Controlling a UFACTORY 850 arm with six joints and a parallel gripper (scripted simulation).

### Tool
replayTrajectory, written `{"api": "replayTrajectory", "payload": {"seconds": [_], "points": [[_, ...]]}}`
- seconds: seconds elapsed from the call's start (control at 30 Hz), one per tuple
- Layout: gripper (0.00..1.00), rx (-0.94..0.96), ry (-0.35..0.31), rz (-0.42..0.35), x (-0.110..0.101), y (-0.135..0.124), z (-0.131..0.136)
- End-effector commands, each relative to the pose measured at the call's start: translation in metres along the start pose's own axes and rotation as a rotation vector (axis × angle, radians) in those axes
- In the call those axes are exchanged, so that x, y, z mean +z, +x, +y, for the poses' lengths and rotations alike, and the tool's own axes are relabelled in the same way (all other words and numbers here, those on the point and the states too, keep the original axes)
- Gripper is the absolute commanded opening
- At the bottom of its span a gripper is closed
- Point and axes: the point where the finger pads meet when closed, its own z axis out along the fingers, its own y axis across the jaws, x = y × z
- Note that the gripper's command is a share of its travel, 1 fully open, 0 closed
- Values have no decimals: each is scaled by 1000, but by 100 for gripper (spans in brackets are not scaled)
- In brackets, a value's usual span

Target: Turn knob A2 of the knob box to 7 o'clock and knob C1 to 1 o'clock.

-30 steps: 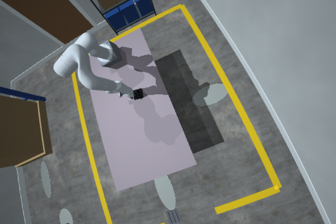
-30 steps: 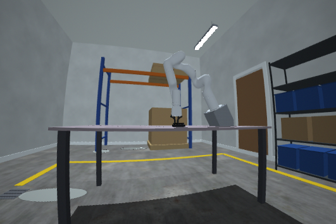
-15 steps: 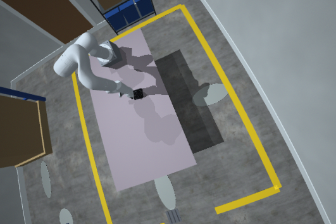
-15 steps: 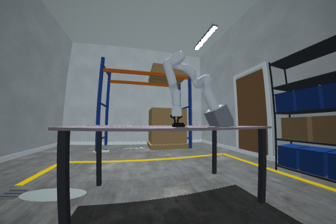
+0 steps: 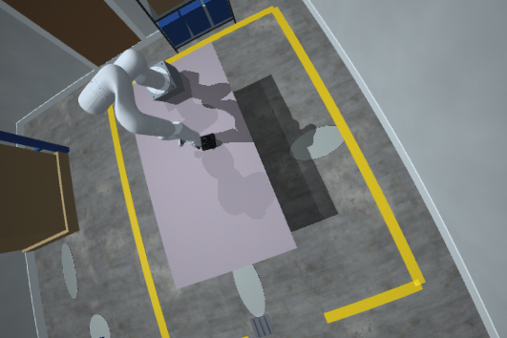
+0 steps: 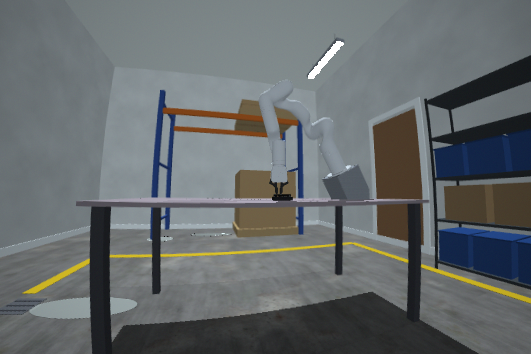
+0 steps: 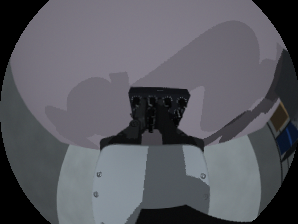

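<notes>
Wrist view, nearest first: pale gripper housing (image 7: pixel 120 170) fills the 6 o'clock edge, part lit, part shaded. The black gripper (image 5: pixel 200 144) (image 6: pixel 280 194) (image 7: pixel 152 105) reaches from it toward 12, fingers a little apart, nothing clamped between them. Tips low over the knob box, one either side of a middle strip of dark knobs; contact cannot be made out.

Knob box (image 5: pixel 208 141) (image 6: pixel 283 198) (image 7: pixel 160 91): black, on the table, just beyond the housing toward 12. Four knobs show along its far row, ringed by pale marks. Names and white lines too small to read, so no pointer settings noted for A2 or C1.

Pale pinkish table (image 5: pixel 198 239) (image 6: pixel 207 202) (image 7: pixel 100 50) spreads around it, arm shadows at 10 and 2.

Exterior view, near to far: dark patch (image 6: pixel 282 330) on the floor at 6 o'clock. Table above it on dark legs, box and gripper near the centre. White arm (image 5: pixel 128 105) (image 6: pixel 269 117) arches up toward 12, then down toward 4 to its grey base block (image 5: pixel 174 91) (image 6: pixel 347 184). Black shelf unit (image 6: pixel 482 84) at 3. Farther back, large cardboard box (image 6: pixel 254 192) behind the gripper; blue-and-orange rack (image 6: pixel 157 150) toward 10.
</notes>
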Motion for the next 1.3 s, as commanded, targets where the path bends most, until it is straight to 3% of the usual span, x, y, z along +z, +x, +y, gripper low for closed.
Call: {"api": "replayTrajectory", "payload": {"seconds": [0.0, 0.37, 0.97, 1.27], "points": [[19, 0, 1, 0, -12, 0, -1], [19, 0, 1, 0, -27, 0, -1], [19, 6, 1, 0, -28, 0, -1], [19, 136, 1, 0, -29, 0, -1]]}}
